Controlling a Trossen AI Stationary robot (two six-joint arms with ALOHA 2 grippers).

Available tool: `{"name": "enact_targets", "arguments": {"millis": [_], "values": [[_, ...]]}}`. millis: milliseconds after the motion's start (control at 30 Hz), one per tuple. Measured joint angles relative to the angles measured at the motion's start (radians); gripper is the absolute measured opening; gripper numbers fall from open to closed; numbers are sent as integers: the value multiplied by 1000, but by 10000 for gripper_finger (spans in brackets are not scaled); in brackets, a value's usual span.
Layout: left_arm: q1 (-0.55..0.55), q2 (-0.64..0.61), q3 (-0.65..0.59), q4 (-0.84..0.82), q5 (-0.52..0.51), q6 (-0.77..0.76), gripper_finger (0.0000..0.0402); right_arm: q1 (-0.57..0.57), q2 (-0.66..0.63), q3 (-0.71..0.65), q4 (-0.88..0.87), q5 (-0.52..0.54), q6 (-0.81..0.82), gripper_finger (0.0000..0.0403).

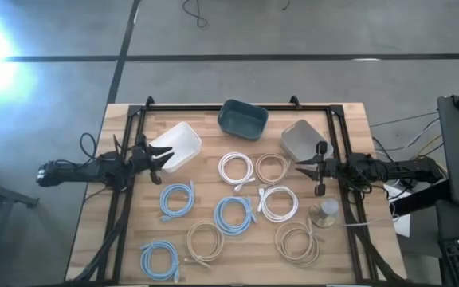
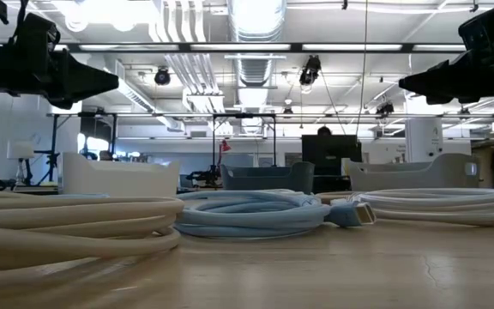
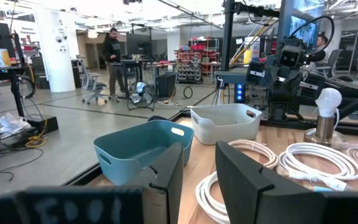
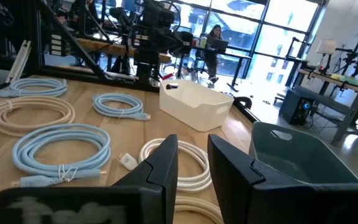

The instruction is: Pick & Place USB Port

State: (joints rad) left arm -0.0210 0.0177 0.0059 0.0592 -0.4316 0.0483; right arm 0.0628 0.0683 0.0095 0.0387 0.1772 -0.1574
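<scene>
- Nearest the front edge of the tabletop [image 1: 349, 119], well this side of the teal bin [image 1: 242, 119], a blue cable coil [image 1: 159, 258], a beige coil [image 1: 204, 241] and another beige coil [image 1: 297, 242] are lying flat and untouched.
- A little closer to the teal bin, two more blue coils [image 1: 177, 198] [image 1: 234, 214] and a white coil [image 1: 277, 203] are resting, each a neat loop with its USB plug sticking out to one side.
- Just short of the teal bin, a white coil [image 1: 235, 168] and a beige coil [image 1: 272, 168] are sitting side by side.
- Left of the teal bin, the left pincer [image 1: 159, 159] is hovering beside the white bin [image 1: 177, 146], its fingers parted a little and holding nothing.
- Right of the teal bin, the right pincer [image 1: 315, 170] is hanging by the grey bin [image 1: 304, 139], also slightly open and empty.
- All three bins are looking empty, so I am judging that the task is barely begun: no cable is picked, and every coil is waiting to be lifted and dropped in a bin.
- The cables are looking soft and springy; a loop could unwind when lifted.
</scene>
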Motion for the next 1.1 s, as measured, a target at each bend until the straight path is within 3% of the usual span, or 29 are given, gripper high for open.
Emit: {"name": "enact_targets", "arguments": {"millis": [1100], "values": [[0,0,0,0,0,0,101,0,0,0,0,0,0,76]]}}
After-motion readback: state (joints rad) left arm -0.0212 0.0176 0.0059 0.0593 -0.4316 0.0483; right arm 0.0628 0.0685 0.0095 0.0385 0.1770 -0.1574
